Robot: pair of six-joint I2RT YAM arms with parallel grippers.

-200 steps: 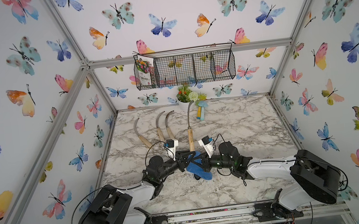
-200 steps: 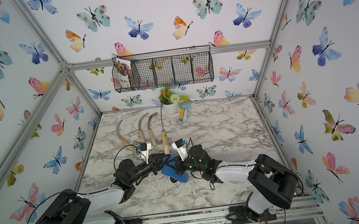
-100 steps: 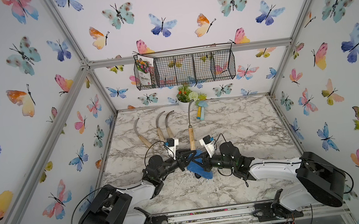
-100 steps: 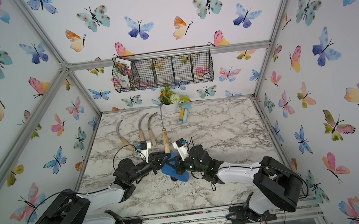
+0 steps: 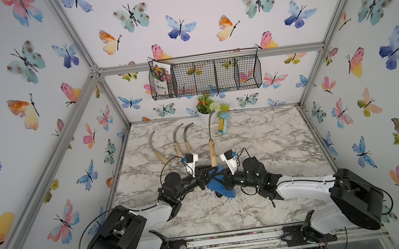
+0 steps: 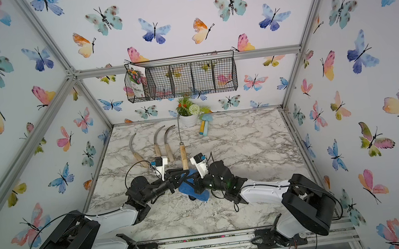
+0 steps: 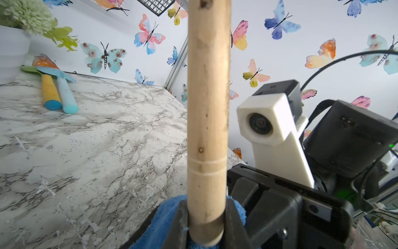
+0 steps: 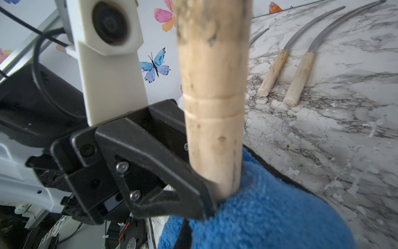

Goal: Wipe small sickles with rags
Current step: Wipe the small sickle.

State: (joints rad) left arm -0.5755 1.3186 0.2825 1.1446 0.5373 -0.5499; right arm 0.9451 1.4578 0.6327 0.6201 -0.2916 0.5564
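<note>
My left gripper (image 5: 208, 174) (image 7: 205, 215) is shut on the butt of a small sickle's pale wooden handle (image 5: 212, 152) (image 6: 183, 155) (image 7: 207, 107). Its thin grey blade (image 5: 210, 125) points toward the back wall. The blue rag (image 5: 222, 184) (image 6: 195, 189) (image 8: 269, 204) bunches against the handle's end. My right gripper (image 5: 227, 178) is shut on the rag, with its jaws buried in the cloth in the right wrist view. Three more small sickles (image 5: 156, 148) (image 5: 177, 140) (image 5: 187, 138) lie side by side on the marble table at the back left.
A white flower pot (image 5: 205, 116) and yellow and light-blue toys (image 5: 223, 125) stand by the back wall. A black wire basket (image 5: 204, 77) hangs above them. Aluminium frame posts and butterfly walls close in the marble table (image 5: 272, 142) on three sides.
</note>
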